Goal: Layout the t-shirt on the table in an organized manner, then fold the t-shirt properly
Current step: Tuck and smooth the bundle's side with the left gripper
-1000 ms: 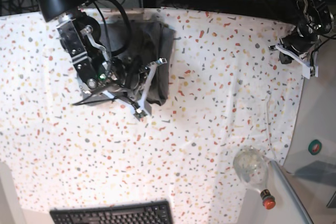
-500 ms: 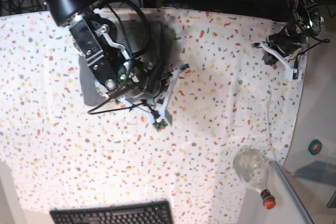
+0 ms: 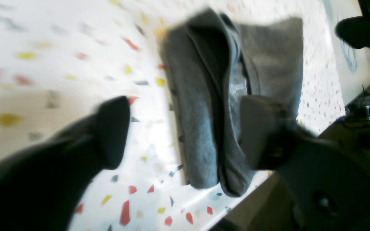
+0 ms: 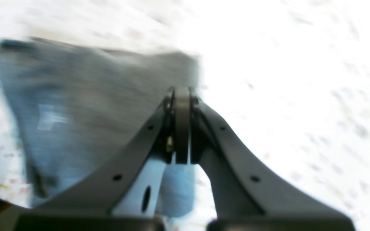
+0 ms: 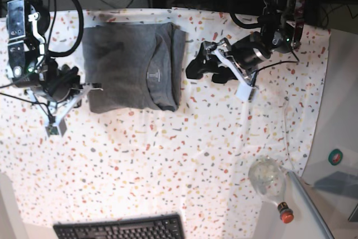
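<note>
Now the t-shirt point(image 5: 133, 66) lies folded into a compact grey rectangle on the table point(image 5: 168, 155), toward its far edge and left of centre in the base view. Its neck opening faces the right-hand side of the bundle, with a small pale label point(image 5: 155, 75) showing inside it. In the left wrist view the folded layers point(image 3: 230, 96) run as ridges away from the camera, and the print inside the neck is visible though blurred.

Neither arm touches the cloth. The left gripper point(image 5: 208, 66) hovers just beside the shirt's right edge, its two dark fingers point(image 3: 108, 134) spread wide with bare speckled cloth between them. The right gripper point(image 5: 71, 100) sits just off the shirt's lower left corner; in the right wrist view its fingers point(image 4: 181, 128) are pressed together with nothing between them, and the shirt point(image 4: 92, 106) is a blurred grey shape beyond them.

Farther out, a clear bottle point(image 5: 269, 182) with a red cap lies near the table's right corner, and a black keyboard point(image 5: 118, 229) sits at the near edge.
</note>
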